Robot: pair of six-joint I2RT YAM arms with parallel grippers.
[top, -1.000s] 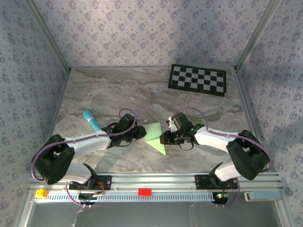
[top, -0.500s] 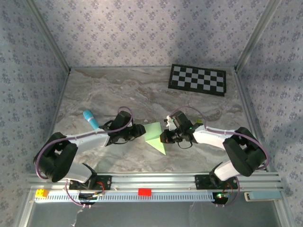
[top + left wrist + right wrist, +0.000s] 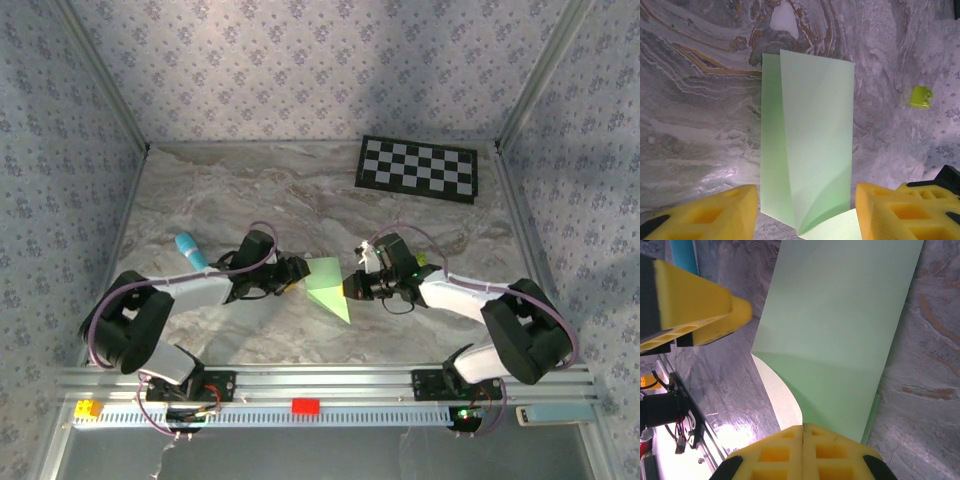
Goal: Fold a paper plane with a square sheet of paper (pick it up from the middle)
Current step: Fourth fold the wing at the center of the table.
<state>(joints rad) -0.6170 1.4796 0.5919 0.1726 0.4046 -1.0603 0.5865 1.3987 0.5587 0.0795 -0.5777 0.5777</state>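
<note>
Two hands meet at the part-folded mint-green sheet of paper [image 3: 328, 288] in the middle of the counter [image 3: 220, 190] in the top view, the left hand [image 3: 297, 271] on its left and the right hand [image 3: 351, 288] on its right. From the left wrist, the left hand is open, its yellow fingers [image 3: 710, 215] straddling the sheet without gripping, probably ready to press a crease. From the right wrist, the right hand is closed, pinching the sheet's edge, seemingly to steady it.

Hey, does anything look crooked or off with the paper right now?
Yes. The square sheet of paper is folded unevenly: its top flap lies askew, leaving a strip of the lower layer exposed along one edge, and a layer bows up beside the right fingers.
</note>
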